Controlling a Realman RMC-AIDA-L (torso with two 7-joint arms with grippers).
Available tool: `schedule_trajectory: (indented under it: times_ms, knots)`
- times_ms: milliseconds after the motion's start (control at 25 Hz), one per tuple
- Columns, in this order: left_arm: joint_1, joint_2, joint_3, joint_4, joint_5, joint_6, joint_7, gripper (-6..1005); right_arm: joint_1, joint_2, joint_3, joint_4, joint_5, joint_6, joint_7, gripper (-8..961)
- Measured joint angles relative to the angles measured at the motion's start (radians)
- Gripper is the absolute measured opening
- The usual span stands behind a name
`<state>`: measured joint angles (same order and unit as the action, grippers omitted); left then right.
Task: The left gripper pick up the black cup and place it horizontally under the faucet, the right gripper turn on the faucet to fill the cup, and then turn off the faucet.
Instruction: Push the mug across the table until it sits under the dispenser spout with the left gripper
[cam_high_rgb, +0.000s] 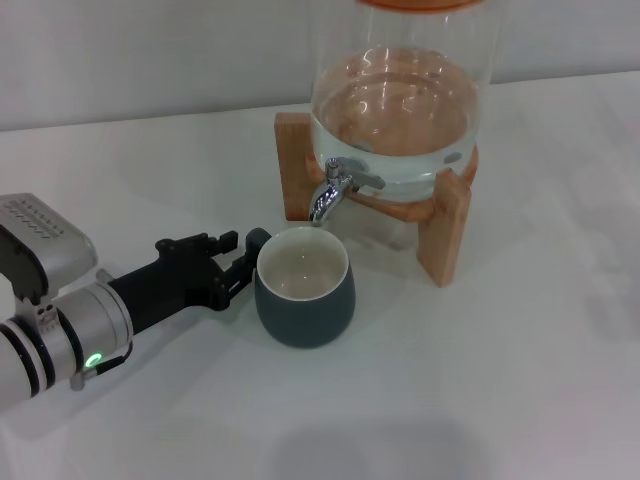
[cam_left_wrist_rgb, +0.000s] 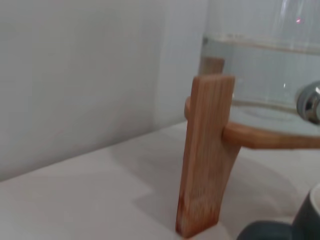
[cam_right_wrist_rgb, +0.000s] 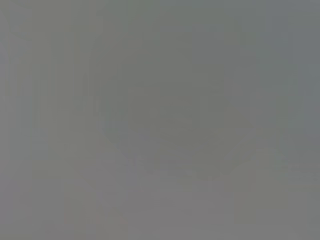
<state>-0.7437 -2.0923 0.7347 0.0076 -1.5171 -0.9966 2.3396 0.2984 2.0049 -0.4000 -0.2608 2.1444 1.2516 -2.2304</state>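
I had the left hand (cam_high_rgb: 243, 262) at the cup's (cam_high_rgb: 303, 286) handle, fingers part open. The cup sat upright on the counter (cam_high_rgb: 500, 380), mouth up, axis vertical, just below the faucet (cam_high_rgb: 332, 190). My worry: spout over the far rim, so water could miss. Right hand wasn't visible.

Readable text: none in any view.
Water dispenser (cam_high_rgb: 400, 110): clear glass, no label or brand.
Black cup (cam_high_rgb: 305, 290): plain, no print.
Left gripper (cam_high_rgb: 235, 265): no markings legible; only a green light on its wrist.
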Motion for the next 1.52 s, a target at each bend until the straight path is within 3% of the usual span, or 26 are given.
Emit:
schedule_trajectory:
  times_ms: [1200,1520]
  knots:
    - [-0.002,-0.003,0.0,0.026,0.032,-0.005,0.012,393,0.002,0.0,0.005,0.0,0.0,0.0,0.0,808]
    - [0.013,0.001,0.001,0.028,0.032,-0.062,0.012,393,0.002,0.0,0.012,0.0,0.0,-0.008,0.0,808]
